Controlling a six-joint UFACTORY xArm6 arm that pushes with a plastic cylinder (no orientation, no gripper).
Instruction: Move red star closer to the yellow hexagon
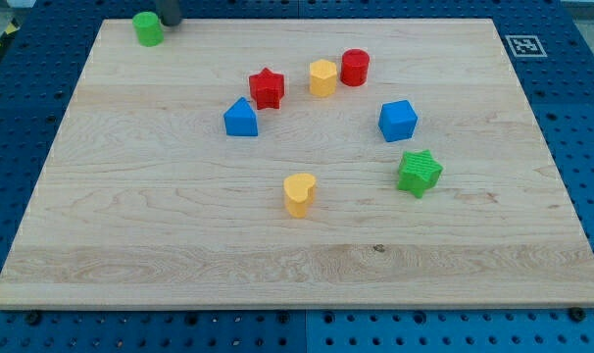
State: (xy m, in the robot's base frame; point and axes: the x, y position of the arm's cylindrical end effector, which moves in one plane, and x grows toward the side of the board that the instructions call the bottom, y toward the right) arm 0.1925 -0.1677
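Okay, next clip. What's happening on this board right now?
A rod-ended arm is pushing blocks on a wooden board. My tip is at the view's top left, right beside the green cylinder, far from the red star. The red star sits just left of the yellow hexagon, with a small gap between them. The red cylinder stands right of the hexagon. Nothing is touching the star at this moment.
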